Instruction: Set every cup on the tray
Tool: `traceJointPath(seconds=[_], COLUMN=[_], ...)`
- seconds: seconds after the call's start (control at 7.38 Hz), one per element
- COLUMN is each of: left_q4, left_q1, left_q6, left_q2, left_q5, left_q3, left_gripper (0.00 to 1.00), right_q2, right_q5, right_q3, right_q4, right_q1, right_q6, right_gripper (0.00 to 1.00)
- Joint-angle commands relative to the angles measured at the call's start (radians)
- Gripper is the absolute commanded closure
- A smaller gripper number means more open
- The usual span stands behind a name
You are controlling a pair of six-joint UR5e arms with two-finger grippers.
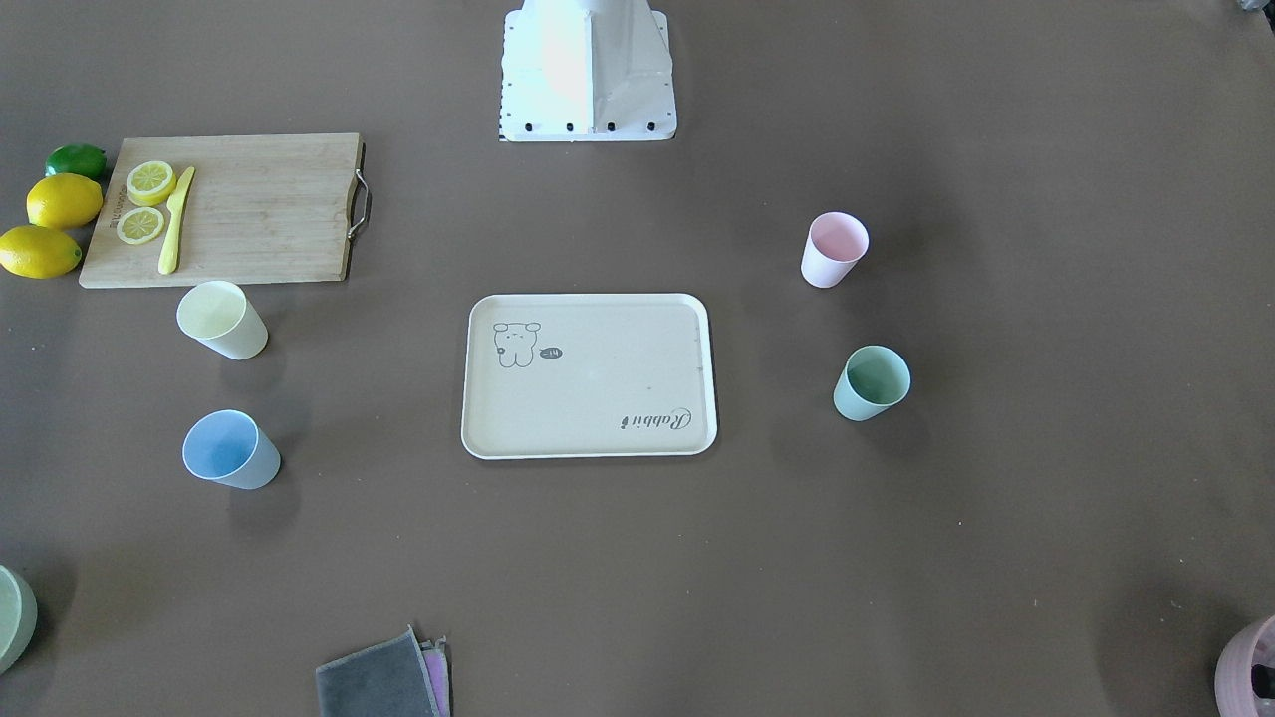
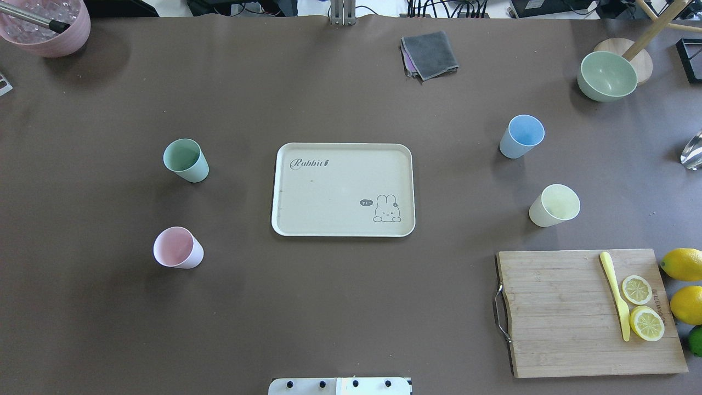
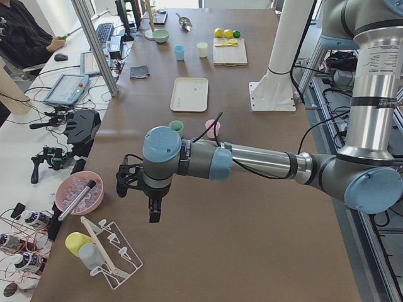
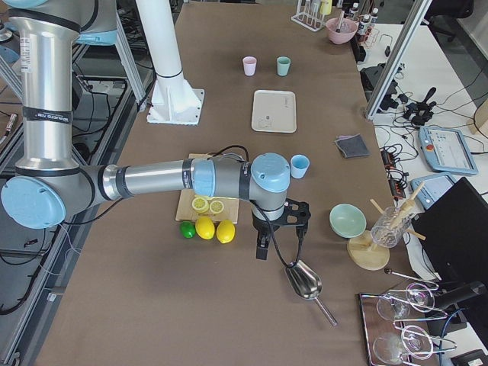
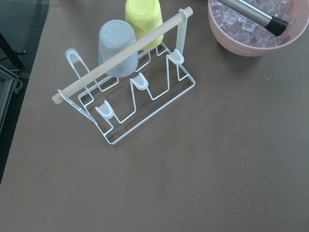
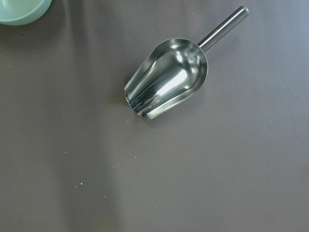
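The beige tray (image 2: 334, 192) lies at the table's middle with nothing on it; it also shows in the front view (image 1: 588, 388). The four cups stand upright on the table around it. The mint green cup (image 2: 186, 159) and the pale pink cup (image 2: 177, 248) are on its left. The light blue cup (image 2: 521, 136) and the pale yellow cup (image 2: 554, 205) are on its right. My left gripper (image 3: 137, 198) hangs far off at the table's left end, my right gripper (image 4: 280, 232) at the right end. Both are open.
A wooden cutting board (image 2: 559, 312) with lemon slices and a yellow knife (image 2: 615, 295) lies at the near right, lemons (image 2: 683, 264) beside it. A green bowl (image 2: 606, 75), a folded grey cloth (image 2: 430, 54), a pink ice bowl (image 2: 46, 27), a wire cup rack (image 5: 135, 96) and a metal scoop (image 6: 169, 77) sit at the edges.
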Motion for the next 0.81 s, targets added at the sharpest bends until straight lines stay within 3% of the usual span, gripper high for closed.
traceJointPath(seconds=[0.0, 0.68], left_q4=[0.0, -0.002], left_q1=[0.0, 0.069], left_q6=[-0.001, -0.006], left_q2=[0.0, 0.0], left_q5=[0.0, -0.002], left_q3=[0.0, -0.003], left_gripper=[0.02, 0.02], right_q2=[0.001, 0.0], right_q5=[0.0, 0.001], right_q3=[0.001, 0.006], right_q4=[0.0, 0.0], right_q1=[0.0, 0.0], right_q6=[0.003, 0.003], right_gripper=[0.0, 0.0])
